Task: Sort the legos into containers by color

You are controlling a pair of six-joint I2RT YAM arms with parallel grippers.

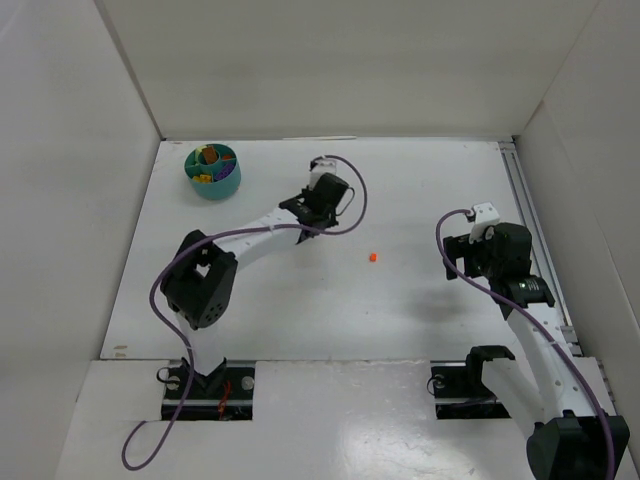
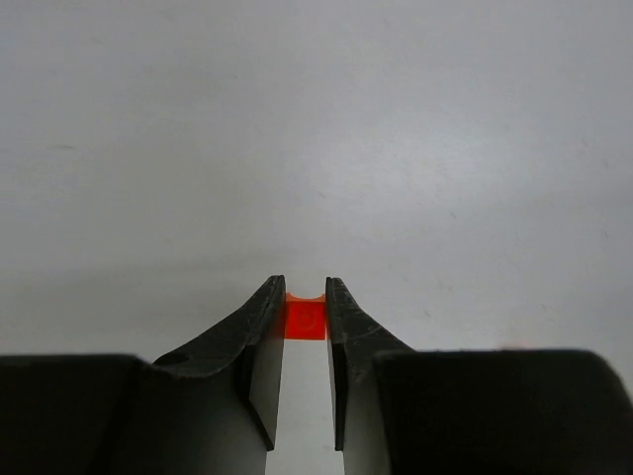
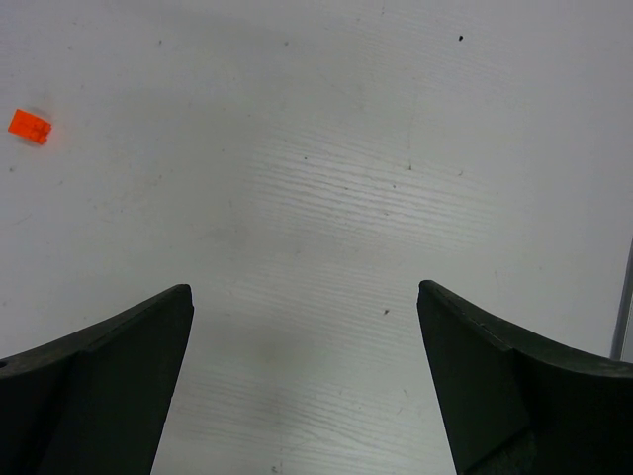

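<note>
Right gripper [image 3: 304, 289] hangs with its jaws spread wide and nothing between them, far right of the teal tub [image 1: 226, 187] and closer to the arm bases. A loose red-orange brick [image 1: 372, 257] lies on the white table [image 1: 300, 310] between that gripper and the tub, apart from both.

Further out, just right of the tub, the left gripper [image 2: 305, 295] pinches a second red-orange brick [image 2: 305, 323] by its sides at the very fingertips. It has left the table.

The step in hand looks like carrying this brick to the tub. The bite is shallow, so it probably calls for a steady squeeze, a lift clear of the rim, and a low release over one compartment so the brick cannot bounce across a divider. Which compartment suits red-orange cannot be made out.

Counted: two red-orange bricks outside the tub and one tub. Inside are yellow, green, purple and orange-brown bricks, too small to count.
</note>
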